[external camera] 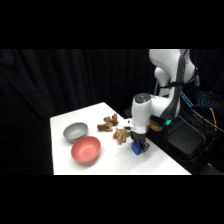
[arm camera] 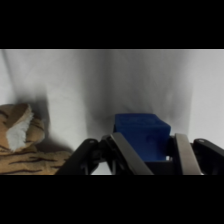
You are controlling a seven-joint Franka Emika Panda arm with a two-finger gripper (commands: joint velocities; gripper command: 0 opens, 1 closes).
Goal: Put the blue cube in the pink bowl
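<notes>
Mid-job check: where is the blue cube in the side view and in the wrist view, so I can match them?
Side view: blue cube at the table's near right, under the pincer.
Wrist view: blue cube bottom centre, between the pincer's fingers.
Shared landmark: the brown striped piece beside it.

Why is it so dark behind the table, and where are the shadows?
Side view: black curtains swallow the light, while the white table shines brightly. Wrist view: soft grey shadows streak the table, and a darker one sits beside the striped brown thing; the blue cube sits between the fingers.
</notes>
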